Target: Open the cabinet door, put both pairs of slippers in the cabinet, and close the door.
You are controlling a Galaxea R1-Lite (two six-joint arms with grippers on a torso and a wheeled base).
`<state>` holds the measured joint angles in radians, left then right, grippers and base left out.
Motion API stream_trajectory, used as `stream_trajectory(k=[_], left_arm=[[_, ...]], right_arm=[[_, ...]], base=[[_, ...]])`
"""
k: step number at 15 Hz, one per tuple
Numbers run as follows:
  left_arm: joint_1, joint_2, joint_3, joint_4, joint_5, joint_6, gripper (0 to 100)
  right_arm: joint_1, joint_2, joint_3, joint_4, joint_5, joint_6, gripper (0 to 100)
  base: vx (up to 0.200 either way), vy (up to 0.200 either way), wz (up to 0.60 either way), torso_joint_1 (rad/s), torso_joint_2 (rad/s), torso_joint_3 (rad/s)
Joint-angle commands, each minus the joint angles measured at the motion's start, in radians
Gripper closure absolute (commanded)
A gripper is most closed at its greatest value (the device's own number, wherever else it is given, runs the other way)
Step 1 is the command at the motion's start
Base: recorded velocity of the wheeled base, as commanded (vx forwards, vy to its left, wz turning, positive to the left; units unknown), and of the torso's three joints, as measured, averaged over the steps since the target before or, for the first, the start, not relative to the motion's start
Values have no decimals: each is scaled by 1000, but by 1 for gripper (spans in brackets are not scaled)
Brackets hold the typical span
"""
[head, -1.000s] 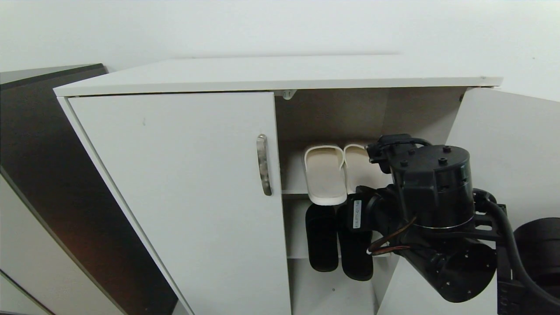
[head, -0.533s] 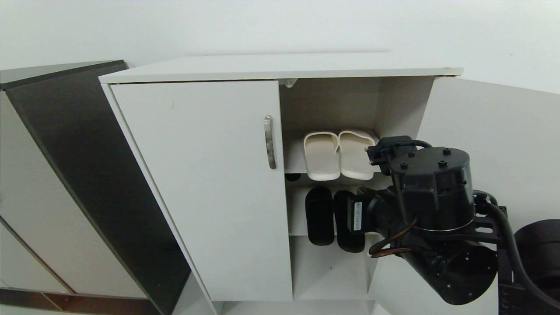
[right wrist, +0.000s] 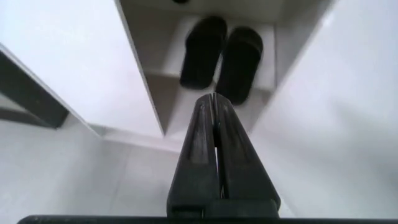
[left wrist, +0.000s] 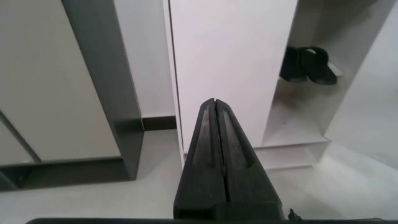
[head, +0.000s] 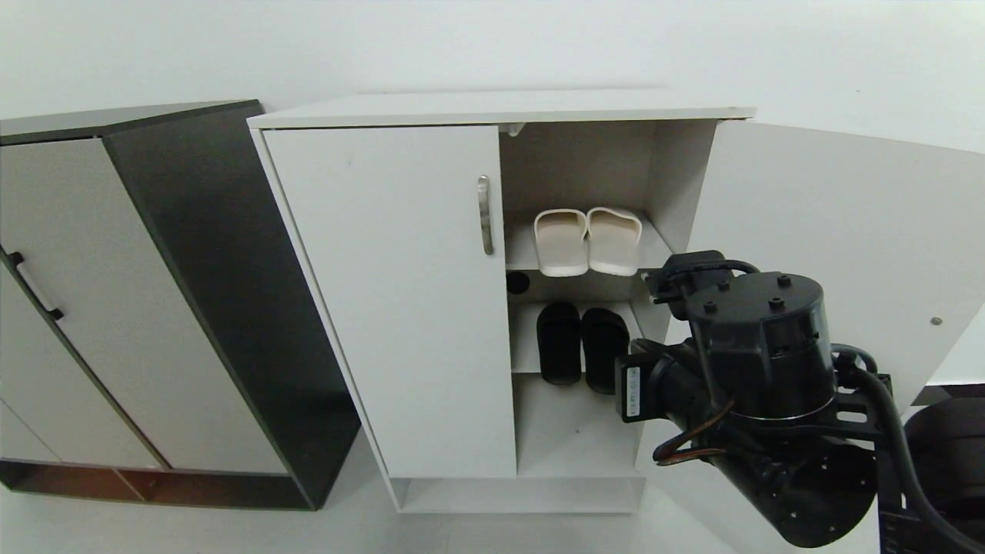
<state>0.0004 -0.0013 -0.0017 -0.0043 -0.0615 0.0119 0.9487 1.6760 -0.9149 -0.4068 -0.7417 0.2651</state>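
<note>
The white cabinet [head: 500, 108] stands with its right door [head: 831, 231] swung wide open and its left door [head: 392, 292] closed. A pair of cream slippers [head: 589, 240] rests on the upper shelf. A pair of black slippers [head: 581, 342] [right wrist: 221, 56] [left wrist: 310, 63] lies on the middle shelf. My right gripper [right wrist: 214, 99] is shut and empty, held in front of the open side below the black slippers. My left gripper [left wrist: 215, 106] is shut and empty, facing the closed left door low down.
A dark cabinet [head: 154, 292] with a pale door and black handle stands left of the white cabinet. The left door carries a metal handle [head: 484, 214]. The bottom compartment [head: 569, 431] holds nothing. Pale floor [head: 539, 535] lies in front.
The whole head view has pulled back from the cabinet, so the cabinet looks smaller and the dark cabinet shows more. The slippers stay on their shelves.
</note>
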Motion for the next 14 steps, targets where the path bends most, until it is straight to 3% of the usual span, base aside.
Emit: stream_trajectory(k=[1, 5, 14], left_arm=[[1, 1, 0, 0, 0, 0, 100], [1, 1, 0, 0, 0, -1, 100], [1, 1, 0, 0, 0, -1, 100]], right_arm=[[1, 1, 7, -1, 2, 0, 100], [-5, -2, 30, -1, 4, -1, 100], [-8, -1, 41, -1, 4, -12, 100]], base=[[-200, 0, 0, 2, 2, 7], [-200, 0, 0, 0, 4, 1], [0, 0, 0, 0, 0, 0]])
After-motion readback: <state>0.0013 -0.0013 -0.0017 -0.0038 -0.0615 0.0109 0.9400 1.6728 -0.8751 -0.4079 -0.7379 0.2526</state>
